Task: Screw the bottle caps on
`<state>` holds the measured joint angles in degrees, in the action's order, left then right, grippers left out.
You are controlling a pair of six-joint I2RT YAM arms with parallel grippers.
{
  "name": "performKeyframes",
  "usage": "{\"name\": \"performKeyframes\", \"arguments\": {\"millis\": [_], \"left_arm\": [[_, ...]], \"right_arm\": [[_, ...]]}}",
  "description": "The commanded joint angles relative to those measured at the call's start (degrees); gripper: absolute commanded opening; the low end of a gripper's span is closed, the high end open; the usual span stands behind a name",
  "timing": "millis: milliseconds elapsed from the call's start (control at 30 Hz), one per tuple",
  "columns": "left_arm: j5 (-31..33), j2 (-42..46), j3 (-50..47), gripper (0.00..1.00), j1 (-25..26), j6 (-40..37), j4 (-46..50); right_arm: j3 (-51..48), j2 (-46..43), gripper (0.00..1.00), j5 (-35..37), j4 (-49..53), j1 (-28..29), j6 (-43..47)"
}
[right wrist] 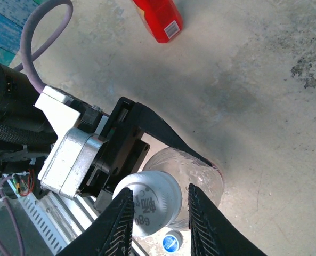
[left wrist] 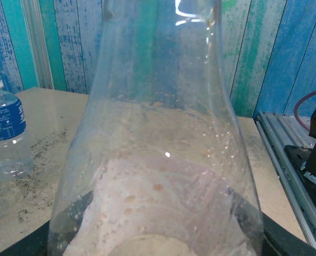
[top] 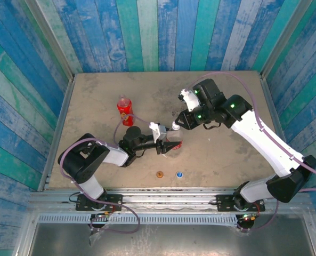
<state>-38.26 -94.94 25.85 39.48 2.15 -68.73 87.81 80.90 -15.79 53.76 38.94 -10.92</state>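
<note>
The clear bottle (left wrist: 158,133) stands right against your left wrist lens, upright on the table (top: 94,106). Your left gripper (top: 169,145) is clamped around its body. At the far left of that view a blue-label bottle (left wrist: 4,136) stands well apart.

From above, left to right, you have the all-red bottle (top: 124,111), then the held bottle mid-table, then your right gripper (right wrist: 159,191) over its neck. Its 2 fingers (right wrist: 123,224) flank the white cap (right wrist: 147,205) (digits printed on top) and are still open around it, not yet pinching. The orange cap (top: 159,174) and blue cap (top: 178,174) lie near each other by the front edge.
</note>
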Motion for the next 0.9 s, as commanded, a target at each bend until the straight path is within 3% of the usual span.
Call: {"name": "performKeyframes", "arguments": {"millis": [0,133,233,400,500,667,867], "left_arm": [[-0.6,1.0,-1.1,0.61,0.2,-0.3,4.3],[-0.6,2.6,-1.6,0.61,0.2,-1.9,6.2],[-0.8,4.1,-1.7,0.61,0.2,-3.9,9.2],[-2.5,5.8,-1.8,0.61,0.2,-6.2,12.5],[-3.0,6.5,-1.8,0.61,0.2,-7.3,14.4],[-3.0,7.2,-1.8,0.61,0.2,-8.7,16.8],[-3.0,7.5,-1.7,0.61,0.2,-9.4,17.9]], "right_arm": [[3.1,-0.1,0.35,-0.1,2.5,0.1,1.1],[5.2,-1.3,0.44,0.1,2.4,0.1,5.6],[5.0,-3.1,0.54,-1.1,2.8,0.2,13.8],[5.9,-4.7,0.57,-2.5,9.3,0.4,35.9],[7.0,-4.5,0.65,-4.3,14.2,0.6,49.2],[11.9,-0.4,0.64,-5.6,19.9,1.6,61.8],[18.2,6.1,0.58,-3.8,23.7,4.4,66.1]]}}
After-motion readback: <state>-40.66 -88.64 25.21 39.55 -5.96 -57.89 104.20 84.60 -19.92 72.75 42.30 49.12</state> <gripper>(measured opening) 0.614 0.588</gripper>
